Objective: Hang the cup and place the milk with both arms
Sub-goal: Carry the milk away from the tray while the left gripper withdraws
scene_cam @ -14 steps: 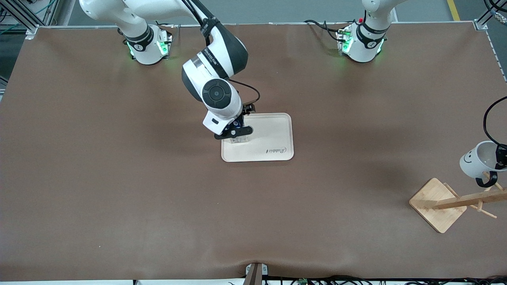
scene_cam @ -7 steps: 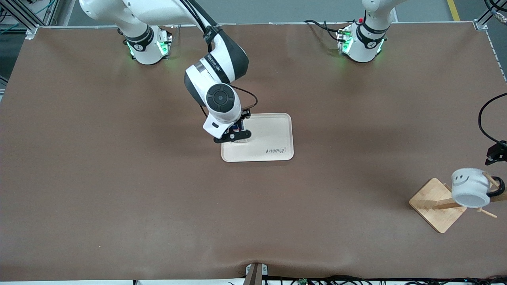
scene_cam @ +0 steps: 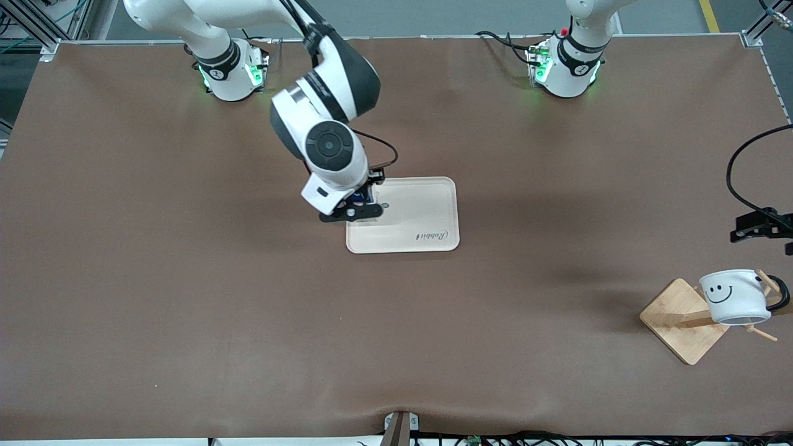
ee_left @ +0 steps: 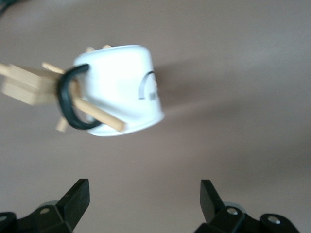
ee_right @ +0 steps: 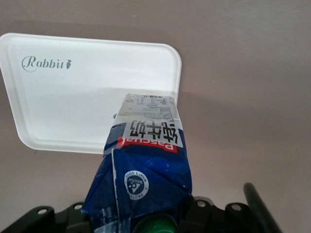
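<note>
The white smiley cup (scene_cam: pixel 734 297) hangs by its black handle on a peg of the wooden rack (scene_cam: pixel 681 319), near the left arm's end of the table. In the left wrist view the cup (ee_left: pixel 119 87) hangs on the peg (ee_left: pixel 99 114). My left gripper (scene_cam: pixel 753 229) is open and empty. My right gripper (scene_cam: pixel 350 209) is shut on the blue and white milk (ee_right: pixel 146 155) over the corner of the white tray (scene_cam: pixel 427 210). I cannot tell whether the carton touches the tray (ee_right: pixel 73 97). The arm hides most of the carton in the front view.
The tray bears the word "Rabbit" and lies in the middle of the brown table. The rack's square wooden base stands near the table edge at the left arm's end. The arm bases stand along the edge farthest from the front camera.
The left gripper let go of the cup, which dropped onto the rack peg and swung upright; the gripper drew away. The right gripper with the milk shifted slightly toward the right arm's end.
</note>
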Controlling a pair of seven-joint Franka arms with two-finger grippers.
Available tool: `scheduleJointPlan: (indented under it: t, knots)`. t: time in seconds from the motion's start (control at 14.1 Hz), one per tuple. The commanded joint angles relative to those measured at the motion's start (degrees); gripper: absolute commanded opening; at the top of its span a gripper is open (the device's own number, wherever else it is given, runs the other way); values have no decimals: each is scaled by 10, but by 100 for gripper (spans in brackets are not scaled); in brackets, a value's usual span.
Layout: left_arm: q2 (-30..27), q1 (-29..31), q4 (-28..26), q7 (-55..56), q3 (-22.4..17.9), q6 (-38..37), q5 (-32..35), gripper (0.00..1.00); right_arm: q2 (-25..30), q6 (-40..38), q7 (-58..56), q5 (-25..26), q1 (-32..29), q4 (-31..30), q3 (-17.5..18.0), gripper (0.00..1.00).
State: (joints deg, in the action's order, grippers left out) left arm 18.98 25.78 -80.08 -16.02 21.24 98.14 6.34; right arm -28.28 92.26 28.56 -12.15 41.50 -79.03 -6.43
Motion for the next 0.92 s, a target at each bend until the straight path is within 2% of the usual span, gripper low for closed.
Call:
scheduleJointPlan:
  t: [0.0, 0.14, 0.36, 0.43, 0.64, 0.85]
  knots:
    - [-18, 2, -4, 61, 30, -28, -3, 100, 15, -52, 11, 10, -54, 37, 5, 0]
    - [-19, 2, -4, 120, 53, -40, -3, 100, 44, -62, 9, 11, -108, 32, 5, 0]
    - [-25, 3, -3, 194, 83, -41, -8, 100, 65, -96, -44, 76, -170, 27, 6, 0]
    - [-31, 3, -3, 208, 91, -43, -8, 100, 68, -105, -65, 81, -192, 25, 5, 0]
    - [-38, 3, -3, 263, 117, -68, -8, 100, 86, -99, -106, 94, -271, -25, 5, 0]
    - [-51, 3, -2, 318, 145, -85, 0, 100, 87, -55, -194, 110, -352, -78, 6, 0]
